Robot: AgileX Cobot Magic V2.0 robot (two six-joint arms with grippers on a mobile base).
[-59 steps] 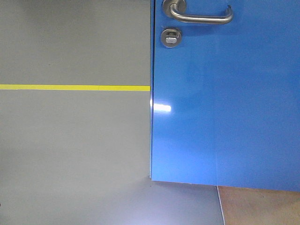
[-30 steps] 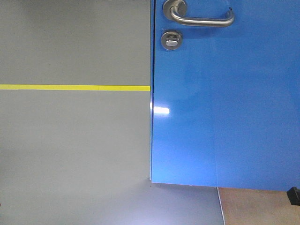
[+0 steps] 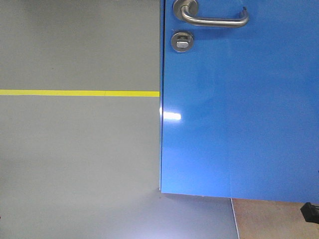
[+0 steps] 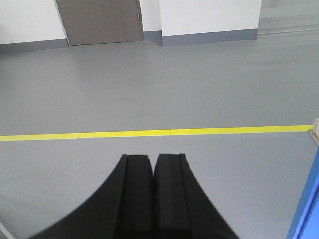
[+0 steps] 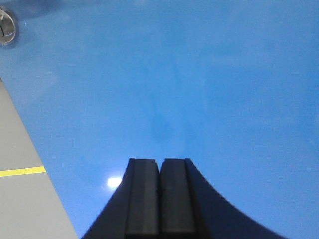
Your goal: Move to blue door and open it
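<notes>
Blue, glossy panel fills the right half of my front view: the blue door [image 3: 239, 109] stands directly ahead, its left edge running vertically near the middle of the picture. At the top of that view I see the lever handle [image 3: 214, 19], brushed steel, lying horizontal with its grip pointing to the right. Just below its rose sits the round thumb-turn lock [image 3: 182, 41]. A bright glare spot lies on the panel near the left edge.

Left of the door I see grey floor [image 3: 79, 149] crossed by a yellow line [image 3: 79, 93] that ends at the door edge. Below the door's bottom edge a strip of tan flooring [image 3: 269, 219] shows, and a small dark object I cannot identify sits at the lower right corner.

Left gripper [image 4: 152, 162]: fingers pressed together, nothing between them, held over the grey floor short of the yellow line.

Right gripper [image 5: 159, 164]: fingers pressed together, empty, pointed at the door's blue face, with the lock at the upper left corner of its view.
</notes>
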